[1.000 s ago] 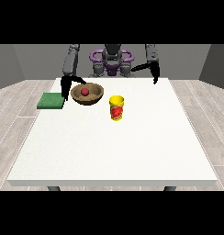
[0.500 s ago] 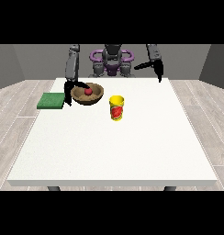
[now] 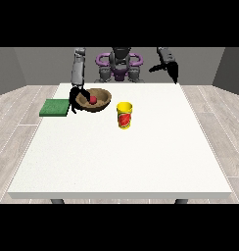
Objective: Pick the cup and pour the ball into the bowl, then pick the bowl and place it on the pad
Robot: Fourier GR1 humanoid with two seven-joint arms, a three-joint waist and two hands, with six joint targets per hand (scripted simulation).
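Note:
A brown bowl [image 3: 101,104] sits on the table's far left part with a red ball [image 3: 93,99] inside it. The hand at the view's left [image 3: 73,99] is at the bowl's left rim, fingers curled round the edge. A yellow cup [image 3: 124,115] with a red label stands upright to the right of the bowl. A green pad [image 3: 54,107] lies flat at the table's left edge, just left of that hand. The hand at the view's right [image 3: 169,68] is raised high above the table's far right, fingers hanging relaxed, holding nothing.
The white table [image 3: 121,162] stretches wide towards the camera. The robot's torso [image 3: 119,63] stands behind the far edge.
The hand at the view's right has risen and moved outward, away from the table. The hand at the view's left stays at the bowl's rim; the bowl has tilted slightly.

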